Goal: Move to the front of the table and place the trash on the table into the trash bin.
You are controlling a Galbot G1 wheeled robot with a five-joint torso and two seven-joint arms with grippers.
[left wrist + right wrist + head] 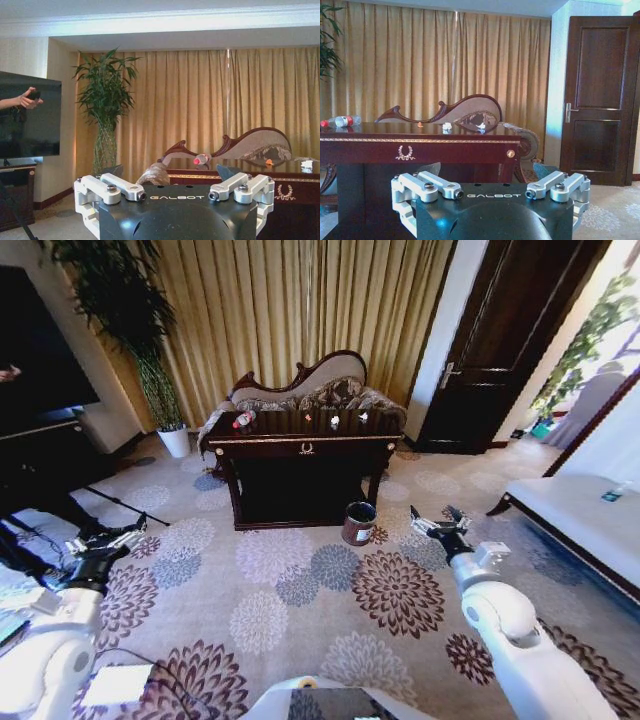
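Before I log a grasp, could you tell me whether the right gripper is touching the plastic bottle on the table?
Apart. The head view shows the right gripper over carpet, well short of the bottle on the table.

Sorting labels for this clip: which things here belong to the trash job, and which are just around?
Job:
- table
- bottle
- orange scrap
- paper wads
- trash bin

Just around:
- sofa
- potted plant
- door
- bench

Carved-back sofa (310, 390) before gold curtains (290, 310); potted plant (150, 350) near television (27, 117); dark door (510, 340).
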